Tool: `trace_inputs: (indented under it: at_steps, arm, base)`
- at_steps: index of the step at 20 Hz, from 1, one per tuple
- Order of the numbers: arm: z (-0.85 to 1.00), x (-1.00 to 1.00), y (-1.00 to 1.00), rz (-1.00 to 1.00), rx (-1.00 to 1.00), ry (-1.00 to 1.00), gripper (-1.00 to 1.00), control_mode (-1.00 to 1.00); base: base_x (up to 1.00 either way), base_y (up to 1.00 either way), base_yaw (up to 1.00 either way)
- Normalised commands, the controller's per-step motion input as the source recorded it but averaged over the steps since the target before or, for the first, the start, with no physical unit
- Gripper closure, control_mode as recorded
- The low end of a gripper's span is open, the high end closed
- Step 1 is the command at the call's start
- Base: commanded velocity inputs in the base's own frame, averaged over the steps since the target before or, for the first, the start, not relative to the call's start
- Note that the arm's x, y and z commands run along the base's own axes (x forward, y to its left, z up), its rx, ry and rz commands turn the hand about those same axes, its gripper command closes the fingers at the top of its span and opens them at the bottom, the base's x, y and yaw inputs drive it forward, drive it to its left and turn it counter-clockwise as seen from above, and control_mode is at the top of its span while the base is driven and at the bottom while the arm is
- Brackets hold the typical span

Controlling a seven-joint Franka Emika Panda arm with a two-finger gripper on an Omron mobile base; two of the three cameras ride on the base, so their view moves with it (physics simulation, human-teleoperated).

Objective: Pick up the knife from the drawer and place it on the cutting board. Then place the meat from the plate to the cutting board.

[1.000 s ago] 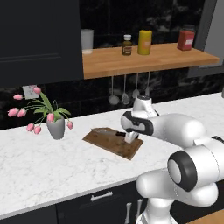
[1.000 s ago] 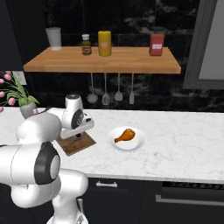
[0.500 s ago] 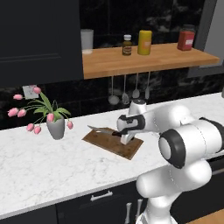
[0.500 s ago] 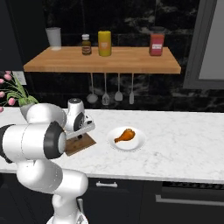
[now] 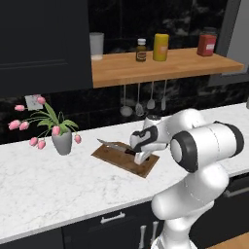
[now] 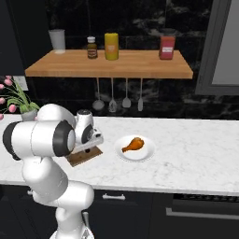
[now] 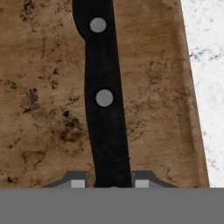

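Observation:
The knife [image 5: 113, 145] lies low over the brown cutting board [image 5: 119, 161], its silver blade pointing left toward the flowers. My gripper [image 5: 138, 154] is open around its black handle. In the hand view the riveted handle [image 7: 104, 100] runs up from between my fingertips [image 7: 78, 181], with the board [image 7: 43, 87] close beneath; I cannot tell whether the knife touches it. From the right, the gripper [image 6: 89, 142] hangs over the board [image 6: 84, 157]. The orange-red meat [image 6: 132, 145] rests on a white plate [image 6: 150, 151] just right of the board. The black drawer front [image 5: 113, 218] sits below the counter.
A vase of pink tulips [image 5: 62, 142] stands left of the board. A wooden shelf [image 5: 160, 65] with jars hangs above, and utensils [image 5: 138, 104] dangle under it. White marble counter [image 6: 196, 154] stretches right of the plate.
My arm's upper links have swung round toward the board. The gripper, now open around the knife, has shifted slightly left and sunk closer to the board.

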Motion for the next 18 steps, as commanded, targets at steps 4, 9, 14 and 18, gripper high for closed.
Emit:
trace_inputs:
  at_steps: [4, 9, 14, 18]
  arm:
    - [-0.04, 0.00, -0.10, 0.00, 0.00, 0.08, -1.00, -1.00]
    - [0.13, -0.07, -0.15, 0.00, 0.00, 0.02, -1.00, -1.00]
    - [0.40, -0.36, -0.18, 0.00, 0.00, -0.02, -1.00, -1.00]
    - [0.48, -0.15, -0.29, -0.09, 0.01, -0.06, -1.00, -1.00]
  base:
    - [0.00, 0.00, 0.00]
    - [0.00, 0.00, 0.00]
    - [0.00, 0.00, 0.00]
    - [0.00, 0.00, 0.00]
